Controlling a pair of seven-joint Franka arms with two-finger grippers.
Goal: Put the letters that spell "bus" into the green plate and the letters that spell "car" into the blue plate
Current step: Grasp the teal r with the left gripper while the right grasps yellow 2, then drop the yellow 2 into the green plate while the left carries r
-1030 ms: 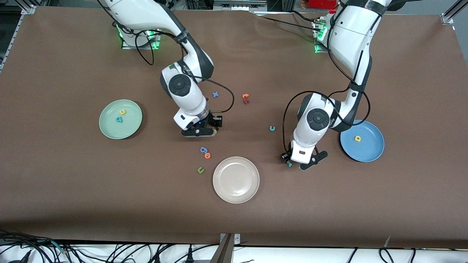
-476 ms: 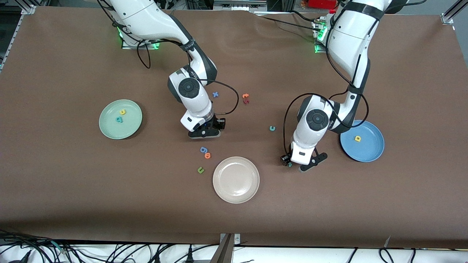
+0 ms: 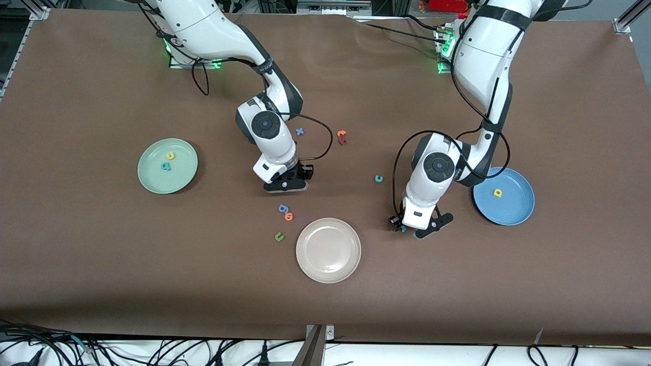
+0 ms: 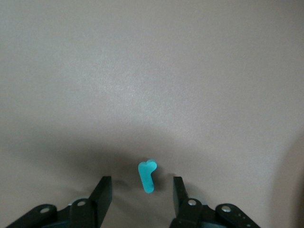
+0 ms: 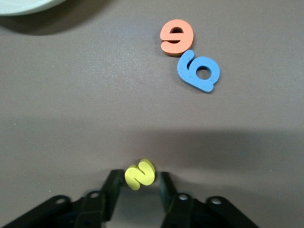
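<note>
A brown worktop (image 3: 101,264) carries everything, with the cream plate (image 3: 328,250) as landmark. Toward the right arm's end and farther from the camera than it lies the green plate (image 3: 152,180), holding the yellow "u" (image 3: 170,156) and the teal "b" (image 3: 165,166). Toward the left arm's end lies the blue plate (image 3: 513,211) with the yellow "a" (image 3: 497,192). The right gripper (image 5: 138,184) is down on the worktop, farther than the cream plate, its fingers (image 5: 112,186) open around the yellow "s" (image 5: 139,174). The left gripper (image 4: 142,191) is down between cream and blue plates, fingers (image 4: 101,192) released, apart on either side of the teal "r" (image 4: 147,175). The teal "c" (image 3: 378,178) lies loose, farther than the cream plate.
</note>
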